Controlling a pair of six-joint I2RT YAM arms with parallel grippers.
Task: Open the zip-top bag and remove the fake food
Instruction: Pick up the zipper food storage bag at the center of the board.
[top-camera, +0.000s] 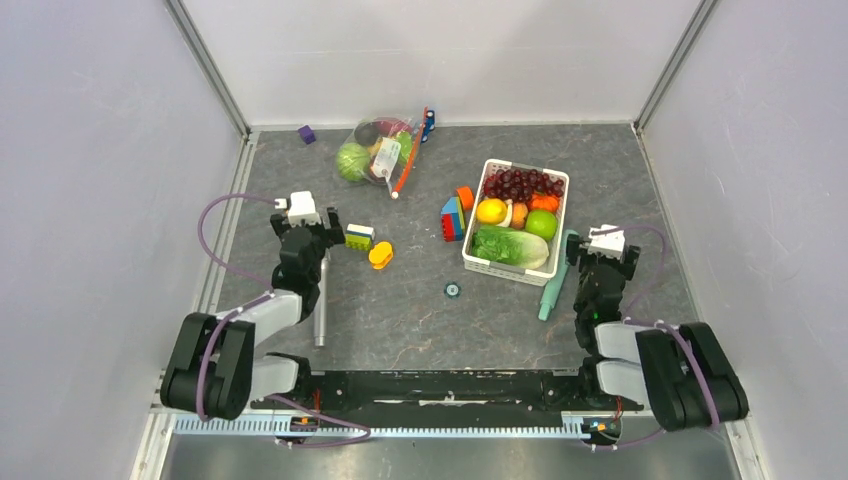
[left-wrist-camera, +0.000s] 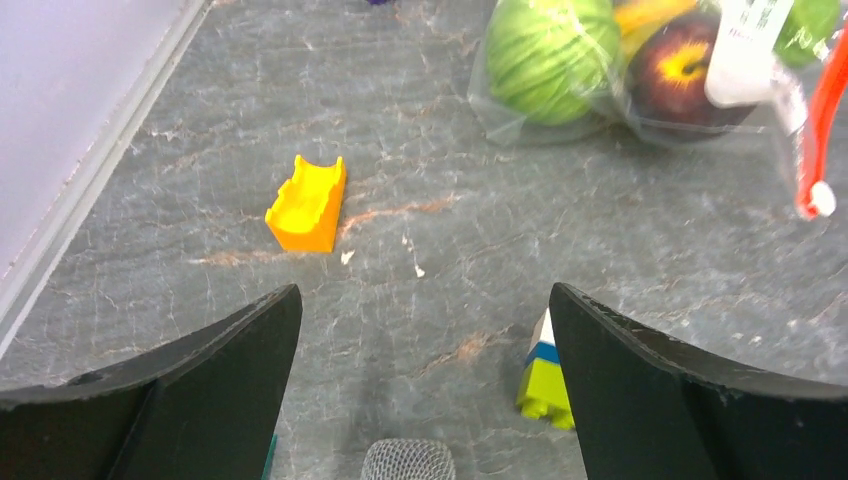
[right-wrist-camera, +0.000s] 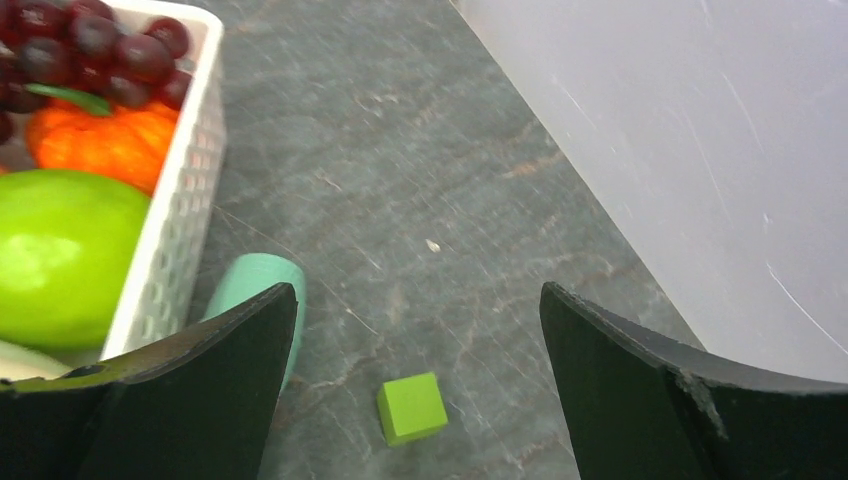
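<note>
Left wrist cam first: the left gripper (left-wrist-camera: 425, 300) has its black fingers spread wide, with nothing between them but the grey stone-look table (left-wrist-camera: 450, 150). Up in the right corner is the clear crinkly plastic zip-top bag (left-wrist-camera: 600, 112). Its red-orange zipper strip (left-wrist-camera: 822, 110) runs down the right edge, with the little white slider (left-wrist-camera: 822, 198) at the lower end. The fake food (left-wrist-camera: 550, 55) is inside it: a pale green cabbage, a dark purplish piece with a yellow patch, and more green behind. An orange-yellow chute-shaped plastic block (left-wrist-camera: 307, 205) sits ahead on the left, and a lime-and-blue brick (left-wrist-camera: 545, 385) is just beside the right finger.

Right wrist cam: the right gripper (right-wrist-camera: 420, 300) is also wide apart and holding nothing. A small lime green cube (right-wrist-camera: 411, 407) lies on the table between the fingers. A white slatted plastic basket (right-wrist-camera: 185, 200) is on the left with dark red grapes, something orange and a round green fruit in it. A teal cylinder (right-wrist-camera: 255, 285) lies just beside it.

Top cam: the bag lies at the far side, left of centre, near the back wall, well apart from both grippers. The basket is right of centre, just left of the right gripper.
</note>
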